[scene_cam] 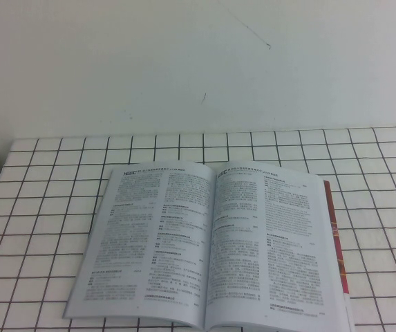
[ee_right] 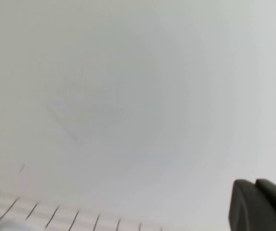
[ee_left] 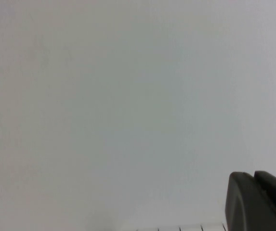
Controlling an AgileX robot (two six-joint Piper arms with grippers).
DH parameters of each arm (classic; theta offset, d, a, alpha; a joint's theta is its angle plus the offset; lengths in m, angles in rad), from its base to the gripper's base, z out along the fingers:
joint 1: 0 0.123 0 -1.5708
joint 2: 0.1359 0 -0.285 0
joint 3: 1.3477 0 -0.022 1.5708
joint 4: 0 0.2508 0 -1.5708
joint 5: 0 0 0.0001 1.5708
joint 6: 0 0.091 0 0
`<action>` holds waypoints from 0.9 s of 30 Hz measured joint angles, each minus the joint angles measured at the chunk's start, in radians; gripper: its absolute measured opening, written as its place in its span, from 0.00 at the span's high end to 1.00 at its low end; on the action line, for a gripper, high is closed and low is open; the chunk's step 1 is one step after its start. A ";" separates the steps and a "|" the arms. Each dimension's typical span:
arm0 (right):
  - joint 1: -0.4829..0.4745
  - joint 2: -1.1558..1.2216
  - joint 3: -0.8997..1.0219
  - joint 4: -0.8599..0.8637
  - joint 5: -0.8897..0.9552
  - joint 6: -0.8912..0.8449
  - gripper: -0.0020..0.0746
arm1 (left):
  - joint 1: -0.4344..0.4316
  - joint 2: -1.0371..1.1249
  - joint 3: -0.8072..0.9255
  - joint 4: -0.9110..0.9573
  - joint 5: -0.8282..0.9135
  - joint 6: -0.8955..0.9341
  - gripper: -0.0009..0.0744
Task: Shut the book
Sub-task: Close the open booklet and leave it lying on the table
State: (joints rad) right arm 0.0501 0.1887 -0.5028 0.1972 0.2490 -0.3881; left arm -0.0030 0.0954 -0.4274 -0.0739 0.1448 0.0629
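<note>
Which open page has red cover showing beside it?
Right page; red cover edges it, not the left page. Left gripper and right gripper face the wall.
</note>
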 joint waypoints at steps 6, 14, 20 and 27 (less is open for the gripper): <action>0.001 0.334 -0.211 0.072 0.307 -0.015 0.98 | 0.004 0.250 -0.175 -0.049 0.291 0.001 0.99; 0.006 0.726 -0.307 0.240 0.403 -0.315 0.98 | 0.004 0.575 -0.200 -0.220 0.307 0.085 0.99; 0.059 1.053 -0.307 0.401 0.370 -0.516 0.98 | -0.002 0.834 -0.271 -0.427 0.379 0.288 0.99; 0.239 1.274 -0.307 0.491 0.234 -0.564 0.98 | -0.002 1.126 -0.342 -0.554 0.405 0.425 0.99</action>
State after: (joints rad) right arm 0.2896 1.4630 -0.8101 0.6887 0.4833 -0.9520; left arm -0.0054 1.2216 -0.7699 -0.6281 0.5497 0.4877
